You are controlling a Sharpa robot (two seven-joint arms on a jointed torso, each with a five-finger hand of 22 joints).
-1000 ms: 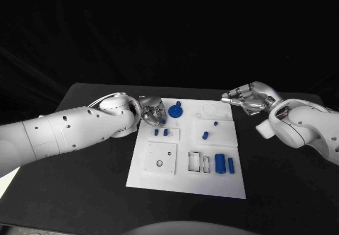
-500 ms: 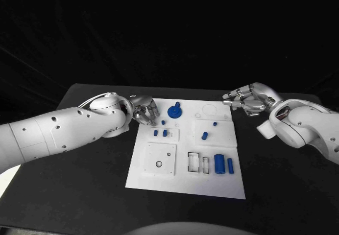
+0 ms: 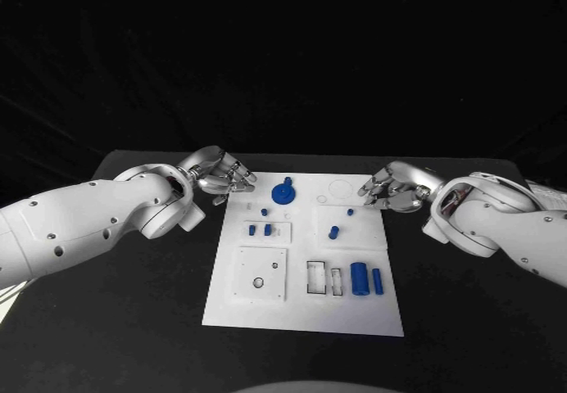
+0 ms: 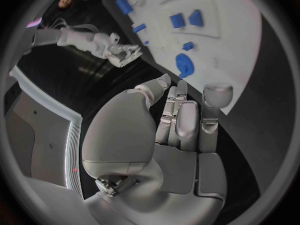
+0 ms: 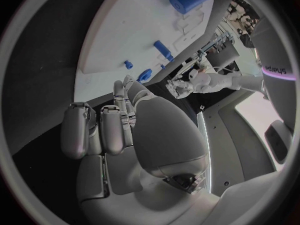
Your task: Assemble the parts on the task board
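Observation:
The white task board (image 3: 305,311) lies in the middle of the black table. A round blue part (image 3: 285,193) with a knob sits near its far edge. Two small blue pegs (image 3: 260,230) stand on the left, two more pegs (image 3: 333,232) in the middle. A thick blue cylinder (image 3: 359,273) and a slim one (image 3: 378,280) lie to the right. My left hand (image 3: 219,174) hovers off the board's far left corner, fingers nearly closed, holding nothing (image 4: 178,120). My right hand (image 3: 387,187) hangs at the far right corner, also holding nothing (image 5: 119,120).
On the board are a square plate with holes (image 3: 259,274) and rectangular slots (image 3: 326,277) near the front. Bare black table (image 3: 130,311) surrounds the board on both sides. The left wrist view shows the right hand (image 4: 119,52) beyond the board.
My left hand has drawn back from over the small pegs to beyond the board's far left corner, fingers still nearly closed. My right hand has moved a little closer to the board. The view has shifted slightly.

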